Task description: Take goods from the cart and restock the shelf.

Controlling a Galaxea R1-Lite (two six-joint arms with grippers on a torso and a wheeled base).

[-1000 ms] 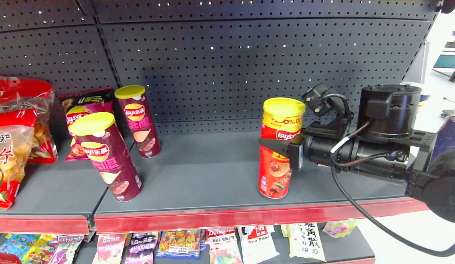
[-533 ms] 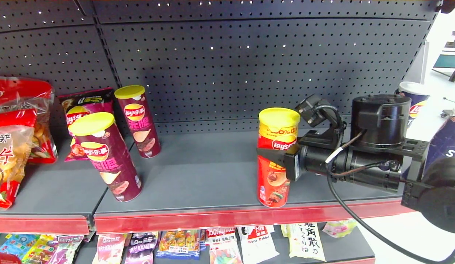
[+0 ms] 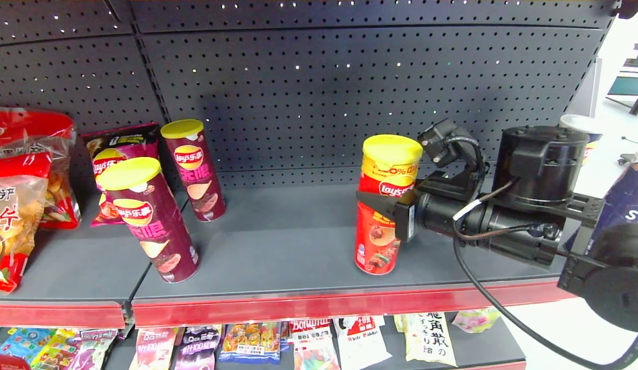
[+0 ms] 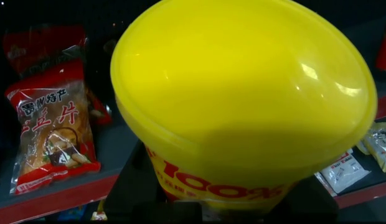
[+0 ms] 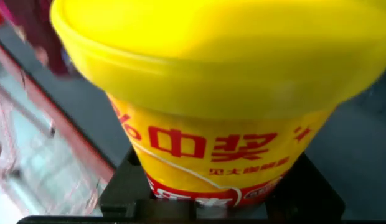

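Grey shelf board (image 3: 298,241): red can (image 3: 379,231), clamped mid-body in the right gripper (image 3: 385,208), has shifted inward from the red front lip (image 3: 319,308) since half a second ago. Long axis near upright, yellow lid (image 3: 392,146) uppermost.

The red chip can (image 3: 379,226) — yellow lid, near upright, slightly tilted — is clamped at mid-height in my right tool (image 3: 375,203), base low over the grey shelf (image 3: 298,241).

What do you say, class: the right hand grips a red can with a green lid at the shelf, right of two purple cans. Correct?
Not quite. The head view shows the lid is yellow, not green. The right hand grips a red can with a yellow lid at the shelf, right of two purple cans.
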